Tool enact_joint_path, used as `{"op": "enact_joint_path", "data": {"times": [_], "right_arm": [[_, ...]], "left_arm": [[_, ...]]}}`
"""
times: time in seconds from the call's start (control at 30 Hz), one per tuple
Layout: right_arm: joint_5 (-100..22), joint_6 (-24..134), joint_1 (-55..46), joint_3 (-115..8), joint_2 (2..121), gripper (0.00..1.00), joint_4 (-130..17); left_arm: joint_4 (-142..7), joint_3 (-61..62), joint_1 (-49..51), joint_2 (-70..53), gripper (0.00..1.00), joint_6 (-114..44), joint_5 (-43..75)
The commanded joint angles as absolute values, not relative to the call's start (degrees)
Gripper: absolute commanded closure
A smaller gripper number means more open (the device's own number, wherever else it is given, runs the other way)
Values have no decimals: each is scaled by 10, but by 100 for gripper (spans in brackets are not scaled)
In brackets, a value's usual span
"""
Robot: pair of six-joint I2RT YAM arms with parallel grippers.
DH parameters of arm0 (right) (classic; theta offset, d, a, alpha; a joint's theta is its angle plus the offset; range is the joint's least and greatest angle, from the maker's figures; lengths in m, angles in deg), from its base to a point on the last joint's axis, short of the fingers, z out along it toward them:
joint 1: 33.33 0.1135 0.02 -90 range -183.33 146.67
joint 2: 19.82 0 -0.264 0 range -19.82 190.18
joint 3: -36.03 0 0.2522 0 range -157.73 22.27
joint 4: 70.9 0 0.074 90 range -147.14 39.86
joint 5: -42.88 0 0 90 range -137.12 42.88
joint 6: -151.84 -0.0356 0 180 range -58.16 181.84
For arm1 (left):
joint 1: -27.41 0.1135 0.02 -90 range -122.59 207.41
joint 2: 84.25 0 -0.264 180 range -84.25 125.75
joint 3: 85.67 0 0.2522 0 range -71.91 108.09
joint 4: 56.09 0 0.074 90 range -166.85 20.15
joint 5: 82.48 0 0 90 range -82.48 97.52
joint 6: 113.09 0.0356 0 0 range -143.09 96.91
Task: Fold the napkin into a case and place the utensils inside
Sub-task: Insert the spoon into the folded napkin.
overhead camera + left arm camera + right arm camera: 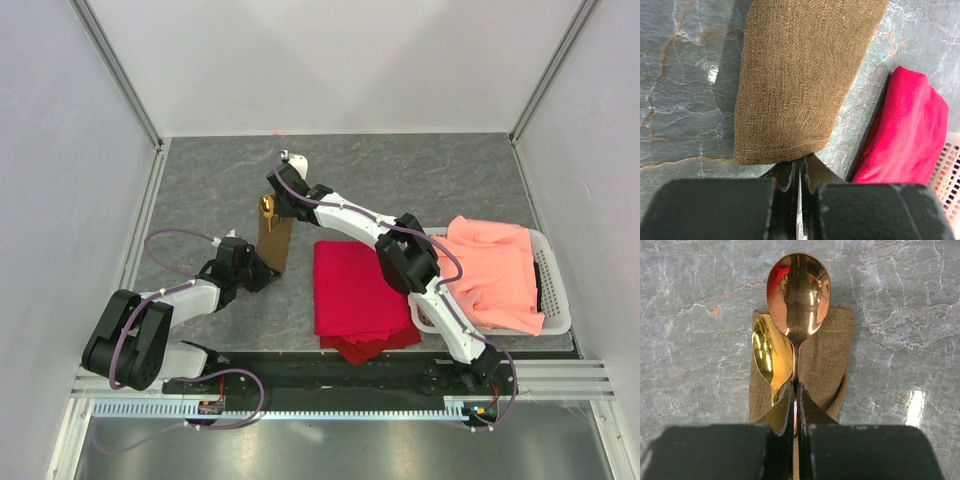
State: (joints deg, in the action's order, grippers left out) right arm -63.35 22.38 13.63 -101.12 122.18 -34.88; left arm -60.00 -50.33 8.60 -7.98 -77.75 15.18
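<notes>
The olive-brown napkin is folded into a narrow case [273,243] that lies on the table left of centre. It also shows in the left wrist view [800,75] and the right wrist view [827,360]. My left gripper [258,276] [801,162] is shut on the case's near edge. My right gripper [274,192] [795,390] is shut on the thin handle of a gold spoon [798,290], holding it over the case's far end. A second, smaller gold spoon [771,350] lies beside it with its handle down in the case. The utensils [266,206] show as a gold glint in the top view.
A bright red cloth [357,292] [910,135] lies folded just right of the case. A white plastic basket [558,300] at the right holds a salmon-orange cloth [495,270]. White walls enclose the table on three sides.
</notes>
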Motion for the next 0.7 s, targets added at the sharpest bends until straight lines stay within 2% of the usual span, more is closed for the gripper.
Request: {"op": "enact_joint_path", "data": {"times": [0.0,0.67], "right_arm": [[-620,217,142,-1004,1173,100,-319],[-572,191,147,-970,1165,100,-302]], "left_arm": [[-598,-497,88,-72,98,-791,140],[-595,-501,89,-79,98,-797,141]]}}
